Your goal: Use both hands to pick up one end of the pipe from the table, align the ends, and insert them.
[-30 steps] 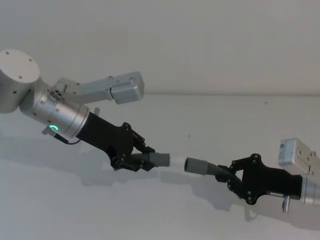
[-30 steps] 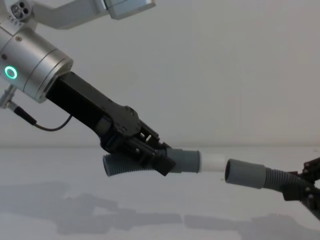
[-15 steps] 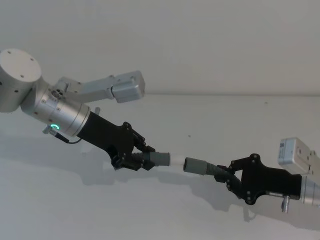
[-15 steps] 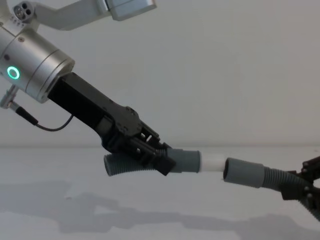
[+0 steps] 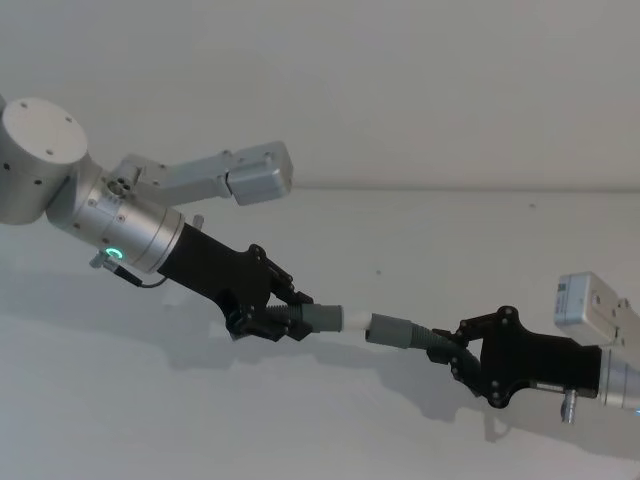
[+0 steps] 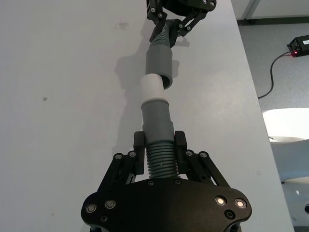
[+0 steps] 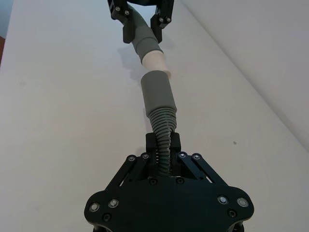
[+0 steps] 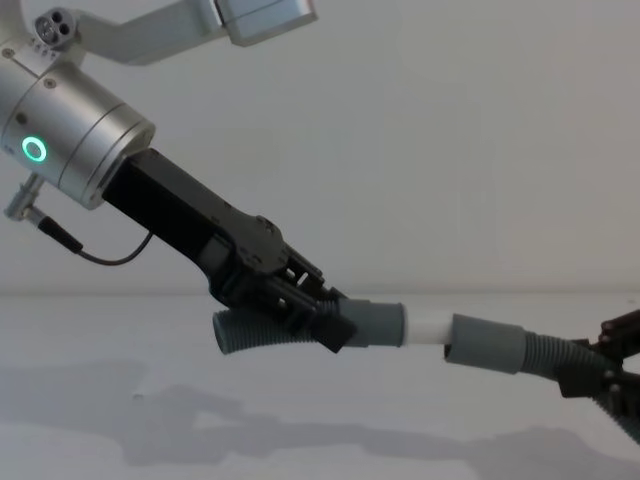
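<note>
the left hand [image 5: 283, 316] is clamped on the short pipe piece [image 8: 300, 328]; the right hand [image 5: 452, 353] is clamped on the long piece [image 8: 520, 351]; both pieces hang above the desk [image 5: 300, 420]; the white tip [image 6: 154, 87] sits at the socket mouth [image 6: 164, 79], slightly off-axis; pushing now could jam the rim or buckle the ribbed hose.

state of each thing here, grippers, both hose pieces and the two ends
Left black two-finger gripper: shut on the short hose piece, held above the table.
Right black two-finger gripper: shut on the long hose piece.
Short dark grey ribbed hose piece: lifted, cuff pointing at the socket.
White tip of its cuff: at the socket mouth, mostly exposed, not pushed home.
Long dark grey ribbed hose piece: lifted.
Its grey socket mouth: slightly off-axis from the tip.
</note>
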Tool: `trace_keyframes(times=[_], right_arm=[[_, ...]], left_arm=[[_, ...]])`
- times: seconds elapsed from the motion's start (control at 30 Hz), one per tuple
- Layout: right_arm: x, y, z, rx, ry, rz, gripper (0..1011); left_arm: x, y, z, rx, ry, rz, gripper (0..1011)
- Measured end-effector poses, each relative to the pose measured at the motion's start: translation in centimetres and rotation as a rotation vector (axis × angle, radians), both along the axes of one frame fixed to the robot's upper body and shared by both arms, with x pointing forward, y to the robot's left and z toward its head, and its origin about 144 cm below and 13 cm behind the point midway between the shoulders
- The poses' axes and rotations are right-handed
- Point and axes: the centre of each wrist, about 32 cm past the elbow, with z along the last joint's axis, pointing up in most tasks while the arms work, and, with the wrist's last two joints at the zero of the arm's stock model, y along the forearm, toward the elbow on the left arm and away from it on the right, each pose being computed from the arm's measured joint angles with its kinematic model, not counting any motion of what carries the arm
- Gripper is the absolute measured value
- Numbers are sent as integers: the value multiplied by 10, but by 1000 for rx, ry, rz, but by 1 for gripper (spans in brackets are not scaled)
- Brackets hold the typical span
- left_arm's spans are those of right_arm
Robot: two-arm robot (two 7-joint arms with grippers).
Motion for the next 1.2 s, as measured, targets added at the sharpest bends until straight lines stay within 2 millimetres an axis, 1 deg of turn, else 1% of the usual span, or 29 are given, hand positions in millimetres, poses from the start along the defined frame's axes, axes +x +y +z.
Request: trace_keyframes(times=[0.7, 1.2], right_arm=[[3, 3, 1, 3, 15, -8, 134], [5, 5, 2, 2, 23, -3, 134]], left_arm=[[-2, 0, 3, 17, -4, -2, 346], [-4, 4, 5, 26, -11, 14, 346]])
